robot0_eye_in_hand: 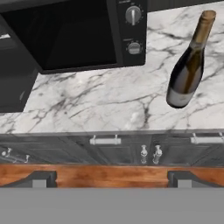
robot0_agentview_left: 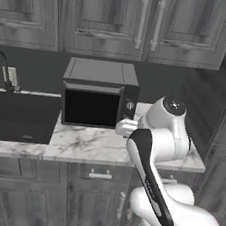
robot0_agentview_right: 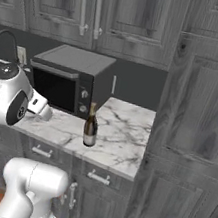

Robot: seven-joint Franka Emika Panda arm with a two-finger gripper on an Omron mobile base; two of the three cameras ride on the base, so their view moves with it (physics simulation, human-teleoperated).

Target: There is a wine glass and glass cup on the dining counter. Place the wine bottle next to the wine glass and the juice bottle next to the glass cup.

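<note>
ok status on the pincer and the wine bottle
Pincer open, empty, short of the worktop. Wine bottle upright on marble, right of microwave. Nothing between them.

wine bottle [robot0_eye_in_hand: 187, 70] label blank, no readable text anywhere

This was a kitchen. A black microwave [robot0_agentview_left: 99, 94] sat mid-frame on a marble worktop [robot0_agentview_left: 80, 146], with a dark sink [robot0_agentview_left: 19, 115] and faucet [robot0_agentview_left: 2, 67] at the left, grey wood cabinets [robot0_agentview_left: 117, 17] across the top and drawers [robot0_agentview_left: 99, 174] below.
</note>
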